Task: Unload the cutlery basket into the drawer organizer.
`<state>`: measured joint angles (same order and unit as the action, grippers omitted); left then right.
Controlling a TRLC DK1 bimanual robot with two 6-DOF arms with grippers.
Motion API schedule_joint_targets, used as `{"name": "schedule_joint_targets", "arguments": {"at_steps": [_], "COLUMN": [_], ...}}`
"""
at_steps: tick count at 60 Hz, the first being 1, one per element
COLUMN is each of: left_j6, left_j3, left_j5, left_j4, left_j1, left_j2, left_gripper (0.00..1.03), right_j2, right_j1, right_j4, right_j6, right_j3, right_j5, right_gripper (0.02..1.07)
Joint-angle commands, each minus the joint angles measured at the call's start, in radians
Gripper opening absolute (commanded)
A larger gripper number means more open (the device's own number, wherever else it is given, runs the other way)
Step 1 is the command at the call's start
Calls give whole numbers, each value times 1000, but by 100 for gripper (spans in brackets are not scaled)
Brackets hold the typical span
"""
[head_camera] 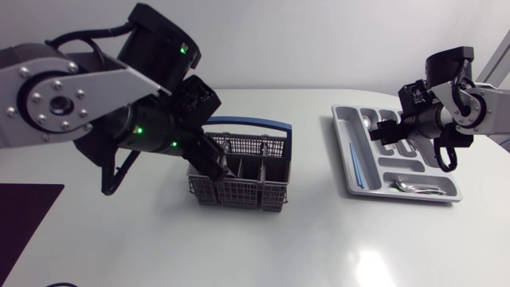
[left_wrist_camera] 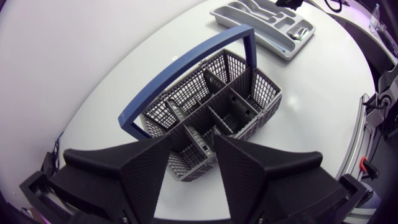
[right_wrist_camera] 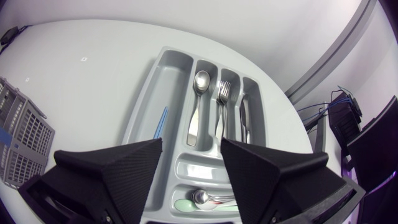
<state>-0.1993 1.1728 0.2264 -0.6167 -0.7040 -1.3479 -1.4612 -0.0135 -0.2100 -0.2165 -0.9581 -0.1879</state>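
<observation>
We're hanging our left gripper [left_wrist_camera: 191, 148] just over the basket [left_wrist_camera: 264, 93], fingers spread apart and gripping nothing, their tips sitting above its nearest compartments. The basket is standing upright around the middle of the table [head_camera: 263, 247], its blue handle [left_wrist_camera: 186, 62] arching across it. At three o'clock from the basket, well apart, the drawer organizer [head_camera: 344, 135] is lying flat. Our right gripper [right_wrist_camera: 191, 149] is hovering above it, fingers likewise wide and holding nothing. In the organizer's slots we're seeing a spoon [right_wrist_camera: 198, 102], a fork [right_wrist_camera: 222, 102] and a knife [right_wrist_camera: 244, 118] lying side by side. A thin blue stick [right_wrist_camera: 160, 122] is lying in the long slot on the basket's side, and small spoons [right_wrist_camera: 205, 198] are resting in the crosswise slot under the gripper.
</observation>
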Motion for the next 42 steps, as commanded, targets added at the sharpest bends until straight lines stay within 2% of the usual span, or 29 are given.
{"name": "schedule_joint_targets", "arguments": {"at_steps": [1, 8, 14, 27, 42], "left_j6": [52, 77, 87, 90, 90], "left_j3": [76, 180, 209, 246, 248], "left_j5": [8, 10, 10, 10, 11], "left_j4": [-61, -193, -245, -295, -304], "left_j1": [-9, -28, -40, -55, -66], "left_j2": [-28, -43, -60, -108, -175], "left_gripper": [49, 50, 50, 50, 47], "right_j2": [25, 30, 30, 27, 24], "right_j1": [9, 10, 12, 15, 15], "right_j4": [-15, -17, -17, -15, -12], "right_j6": [8, 6, 8, 8, 5], "right_j3": [39, 53, 56, 56, 62], "right_j5": [-5, -5, -5, -5, -5], "right_gripper": [72, 72, 72, 72, 72]}}
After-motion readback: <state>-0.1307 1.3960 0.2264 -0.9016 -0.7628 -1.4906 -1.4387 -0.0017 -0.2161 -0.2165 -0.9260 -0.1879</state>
